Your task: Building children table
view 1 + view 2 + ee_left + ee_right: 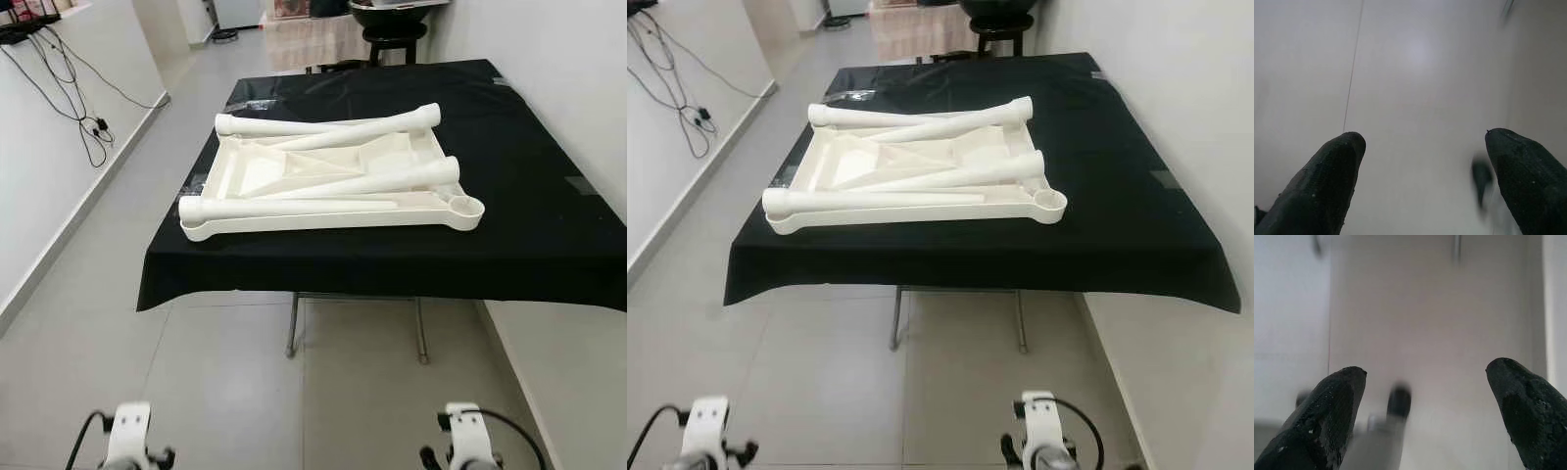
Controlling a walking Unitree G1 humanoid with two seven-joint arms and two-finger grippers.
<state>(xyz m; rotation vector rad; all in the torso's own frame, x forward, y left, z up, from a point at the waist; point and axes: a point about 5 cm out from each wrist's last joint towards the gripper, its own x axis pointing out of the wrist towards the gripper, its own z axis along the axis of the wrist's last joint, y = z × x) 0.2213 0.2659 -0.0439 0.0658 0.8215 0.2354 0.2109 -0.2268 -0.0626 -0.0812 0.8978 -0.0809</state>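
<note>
Left wrist view, left gripper point(1425, 142) fingers spread, floor below

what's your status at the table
Left gripper and right gripper open, low over floor. Four legs lie loose on upturned tabletop, on black table. Nothing in the way.

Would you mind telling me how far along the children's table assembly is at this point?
Nothing is assembled yet. The cream tabletop lies upside down on the black-covered table, with four loose legs lying across it, none fitted. Nothing is in hand: the left gripper and right gripper hang open above the floor. All four legs remain.
</note>
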